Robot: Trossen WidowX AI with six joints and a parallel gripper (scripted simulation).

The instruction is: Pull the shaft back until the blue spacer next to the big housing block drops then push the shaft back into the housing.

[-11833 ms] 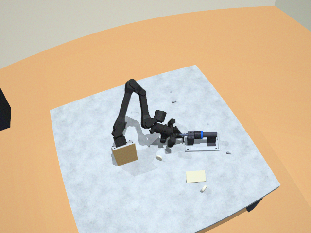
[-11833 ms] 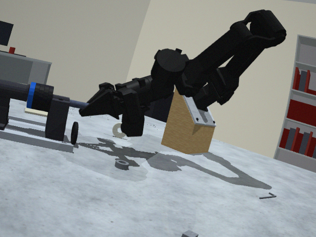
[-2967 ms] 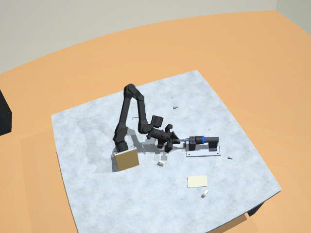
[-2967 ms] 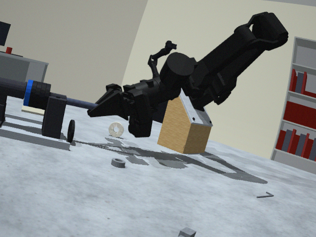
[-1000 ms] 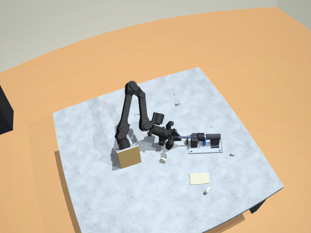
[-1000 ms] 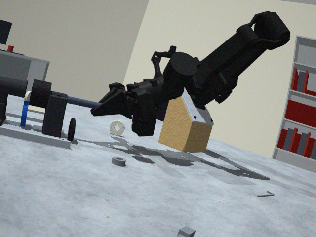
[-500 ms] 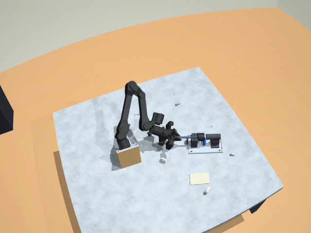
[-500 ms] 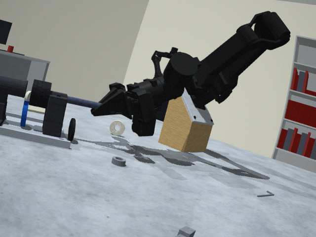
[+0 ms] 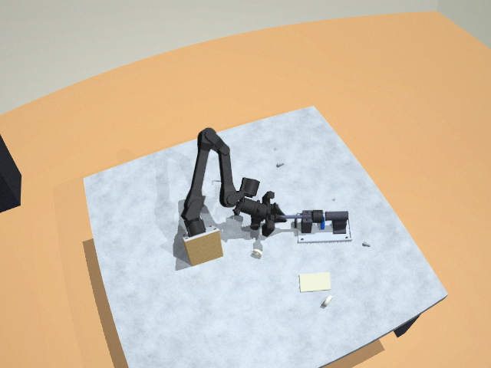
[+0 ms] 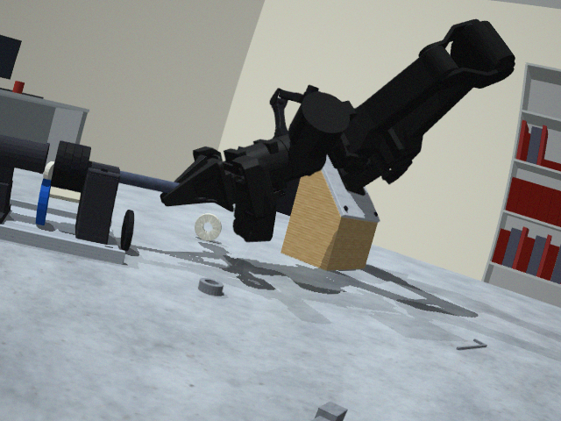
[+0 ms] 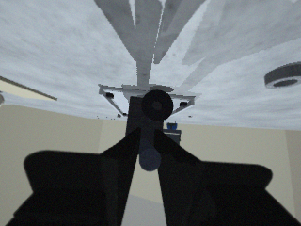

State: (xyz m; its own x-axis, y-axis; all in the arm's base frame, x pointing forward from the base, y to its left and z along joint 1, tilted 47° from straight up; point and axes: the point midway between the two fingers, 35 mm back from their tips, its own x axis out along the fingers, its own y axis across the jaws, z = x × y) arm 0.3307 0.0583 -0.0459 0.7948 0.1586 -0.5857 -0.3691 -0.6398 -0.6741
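Observation:
My gripper (image 9: 284,217) (image 10: 169,195) (image 11: 147,132) is shut on the shaft (image 9: 292,216) (image 10: 145,180) (image 11: 150,159), which runs into the narrow stand (image 9: 306,225) (image 10: 98,203). Black spacers (image 9: 317,215) (image 10: 72,165) sit together beside that stand, up at shaft height. A gap separates them from the big housing block (image 9: 336,215) (image 10: 22,152); no shaft shows in the gap. The blue spacer (image 9: 322,223) (image 10: 43,202) is off the shaft, upright and low in this gap, over the base plate (image 9: 324,239) (image 10: 67,252). Whether it touches the plate is unclear.
A black disc (image 10: 127,229) (image 11: 157,104) stands at the plate's near end. A cream ring (image 9: 256,253) (image 10: 208,227) stands below the gripper's side. A grey ring (image 10: 210,286) (image 11: 283,76), a wooden block (image 9: 204,247) (image 10: 312,217) and a pale yellow pad (image 9: 314,281) are also present.

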